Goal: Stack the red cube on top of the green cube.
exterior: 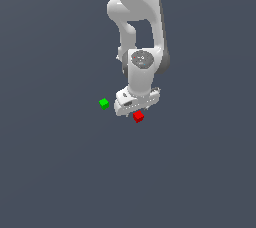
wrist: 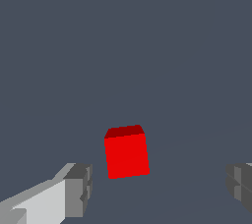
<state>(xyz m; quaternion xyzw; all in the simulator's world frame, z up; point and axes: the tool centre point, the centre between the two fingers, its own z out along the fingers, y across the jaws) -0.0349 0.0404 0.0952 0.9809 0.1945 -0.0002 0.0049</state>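
Note:
The red cube (exterior: pixel 138 116) rests on the dark grey floor, just under the lower edge of the white gripper (exterior: pixel 136 108). In the wrist view the red cube (wrist: pixel 126 153) lies between the two grey fingertips (wrist: pixel 78 188), which stand wide apart and do not touch it. The gripper (wrist: pixel 160 183) is open and holds nothing. The green cube (exterior: pixel 103 103) sits on the floor toward the exterior view's left of the gripper, apart from the red one. It does not show in the wrist view.
The white arm (exterior: pixel 137 27) rises from the gripper toward the top of the exterior view. The plain dark grey floor (exterior: pixel 60 172) spreads all around the two cubes.

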